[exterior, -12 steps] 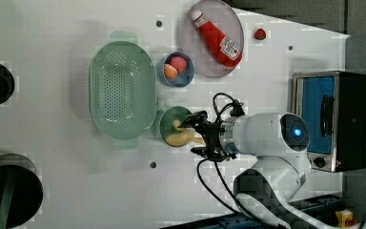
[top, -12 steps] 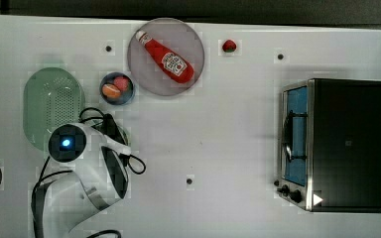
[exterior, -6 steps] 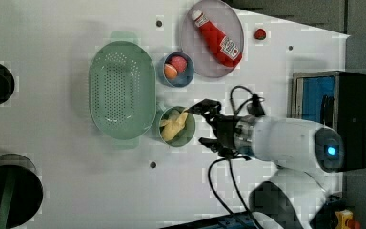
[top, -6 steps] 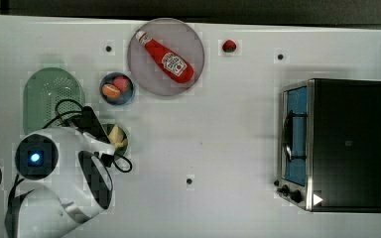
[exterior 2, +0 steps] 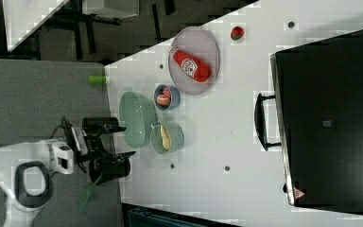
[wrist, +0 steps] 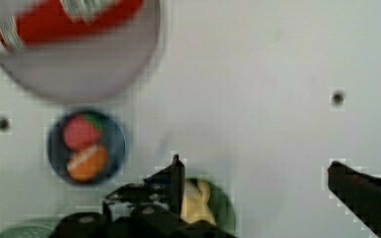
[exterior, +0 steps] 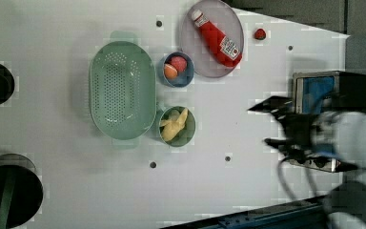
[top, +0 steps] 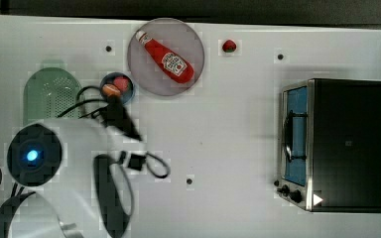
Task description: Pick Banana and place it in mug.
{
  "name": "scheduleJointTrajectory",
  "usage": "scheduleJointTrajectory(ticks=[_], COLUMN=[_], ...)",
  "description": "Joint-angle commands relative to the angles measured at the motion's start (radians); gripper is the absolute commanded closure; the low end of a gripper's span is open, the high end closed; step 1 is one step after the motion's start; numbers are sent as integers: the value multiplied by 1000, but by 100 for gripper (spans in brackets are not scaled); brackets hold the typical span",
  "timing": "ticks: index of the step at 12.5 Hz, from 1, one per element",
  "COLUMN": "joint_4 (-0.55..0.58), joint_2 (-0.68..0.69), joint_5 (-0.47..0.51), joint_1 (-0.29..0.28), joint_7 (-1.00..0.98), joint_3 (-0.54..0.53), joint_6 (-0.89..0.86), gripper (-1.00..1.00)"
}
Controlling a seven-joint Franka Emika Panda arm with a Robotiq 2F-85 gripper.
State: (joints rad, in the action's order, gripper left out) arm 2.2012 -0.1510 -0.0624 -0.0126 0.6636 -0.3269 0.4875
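Jaws [wrist: 255,186] are spread wide and hold nothing; in the wrist view one dark finger [wrist: 171,181] sits at one side and the other finger far across from it. Just behind that first finger peeks the banana [wrist: 198,201], and it lies inside the mug [wrist: 225,208]. So the banana looks to be in its place already, and the job looks done.

From the left view the jaws hang well apart from the mug [exterior: 175,126], off toward the left view's right, close to the black oven [exterior: 331,90]. The banana [exterior: 174,126] rests in the cup with its long side slanting across it, one end up against the rim. It does not stick out much.

Next to the mug, touching or nearly so, sits the big green colander [exterior: 122,89]. A small blue bowl [exterior: 175,69] with fruit is near it, and past that the plate [exterior: 205,62] with the ketchup bottle [exterior: 217,39]. A little strawberry [exterior: 259,34] lies alone on the white worktop [exterior: 248,200].

If anything is left, I think the arm only needs to stay clear.
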Motion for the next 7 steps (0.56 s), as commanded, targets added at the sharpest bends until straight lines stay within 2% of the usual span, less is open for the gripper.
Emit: scheduleJointTrajectory(ticks=[1,4,7], joint_4=[-111,-207,-279], joint_2=[-37,-49,-50], joint_5=[17,17,17], joint_1=[36,37,38], joint_7=[-320,-477,-601], joint_3=[181,297,360], joint_6=[-70,-163,-300], gripper=[-100,-100,-100])
